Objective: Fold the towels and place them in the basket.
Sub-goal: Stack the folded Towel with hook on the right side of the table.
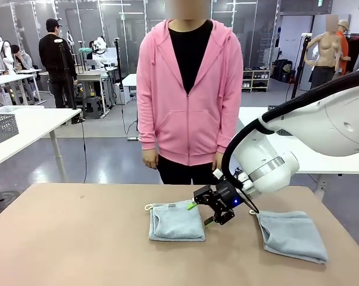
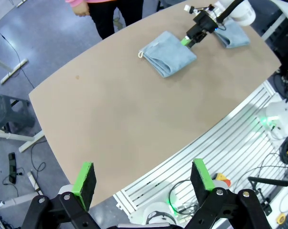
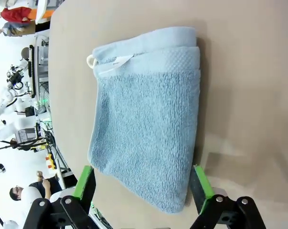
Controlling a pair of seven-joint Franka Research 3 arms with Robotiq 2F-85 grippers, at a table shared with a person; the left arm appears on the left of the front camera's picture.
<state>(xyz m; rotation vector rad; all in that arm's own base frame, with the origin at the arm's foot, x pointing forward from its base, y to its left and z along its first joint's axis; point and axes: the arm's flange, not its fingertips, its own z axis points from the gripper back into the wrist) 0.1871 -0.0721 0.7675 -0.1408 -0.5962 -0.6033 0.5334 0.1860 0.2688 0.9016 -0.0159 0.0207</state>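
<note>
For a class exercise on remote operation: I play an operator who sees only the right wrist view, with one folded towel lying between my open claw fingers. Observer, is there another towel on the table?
Observer: Yes. A second towel, also folded, lies on the table apart from the middle towel, toward the robot's right.
Operator: Where is the left claw?
Observer: The left claw hangs open, high above the table's edge on the robot's side, far from both towels.
Operator: And the person?
Observer: The person, in a pink hoodie, stands at the far edge with hands down, touching nothing.
</note>
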